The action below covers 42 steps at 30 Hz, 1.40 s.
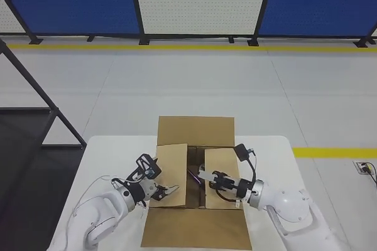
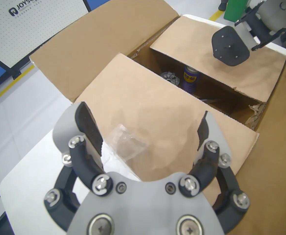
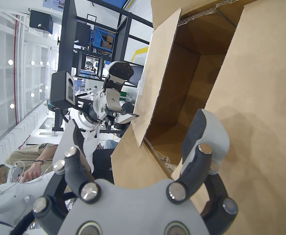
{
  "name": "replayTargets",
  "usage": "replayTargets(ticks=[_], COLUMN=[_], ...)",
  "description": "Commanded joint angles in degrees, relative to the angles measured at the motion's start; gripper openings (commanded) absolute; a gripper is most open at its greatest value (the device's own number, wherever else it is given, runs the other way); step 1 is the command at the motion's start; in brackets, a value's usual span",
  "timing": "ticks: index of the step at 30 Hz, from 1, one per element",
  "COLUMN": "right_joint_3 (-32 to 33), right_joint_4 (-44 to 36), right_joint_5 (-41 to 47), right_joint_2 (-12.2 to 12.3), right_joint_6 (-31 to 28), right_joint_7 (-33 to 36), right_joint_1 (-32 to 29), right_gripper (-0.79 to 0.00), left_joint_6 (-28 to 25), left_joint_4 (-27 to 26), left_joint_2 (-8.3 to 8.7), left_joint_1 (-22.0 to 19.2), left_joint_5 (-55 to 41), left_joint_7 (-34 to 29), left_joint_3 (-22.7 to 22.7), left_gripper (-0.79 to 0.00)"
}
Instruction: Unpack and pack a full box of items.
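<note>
Brown cardboard box (image 1: 196, 128) sits with flaps half-open, blue can (image 2: 190, 78) inside.

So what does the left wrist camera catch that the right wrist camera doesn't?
Left wrist view: a blue spray can and a metal part down inside the box, past the open left gripper. Right wrist view: the box's bare inner walls, with the open right gripper at its edge. Both: the cardboard box, opened up.

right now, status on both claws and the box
Left claw open, over left inner flap. Right claw open, at right inner flap. Spray can inside box, flaps half covering the opening.
</note>
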Motion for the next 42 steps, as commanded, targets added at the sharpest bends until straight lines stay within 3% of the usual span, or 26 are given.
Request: replayTargets(ticks=[1,14,26,35,42], right_joint_3=[0.1,4.8,7.0,6.8,9.9], right_joint_4=[-0.5,-9.8,-14.8,-15.1,-17.4], right_joint_5=[0.7,6.1,5.4,5.2,7.4], right_joint_2=[0.1,2.0,3.4,3.4,4.8], right_joint_6=[-0.9,-11.3,-13.0,-13.2,-18.8], right_joint_7=[0.7,9.1,13.3,12.8,20.3], right_joint_1=[-0.3,-8.3,-11.4,-11.8,-14.9], right_gripper=[0.000,0.000,0.000,0.000,0.000], left_joint_6=[-0.1,-0.5,0.4,-0.2,-0.9], left_joint_4=[0.1,1.6,1.3,-2.1,-5.0], left_joint_2=[-0.02,-0.51,-0.95,-0.64,0.07], left_joint_1=[0.1,-1.0,-1.5,0.3,3.0], left_joint_5=[0.7,6.5,6.0,4.6,0.1], left_joint_7=[-0.3,-2.0,-1.6,0.8,3.5], left_joint_3=[0.3,3.4,3.4,0.3,-6.4], left_gripper=[0.000,0.000,0.000,0.000,0.000])
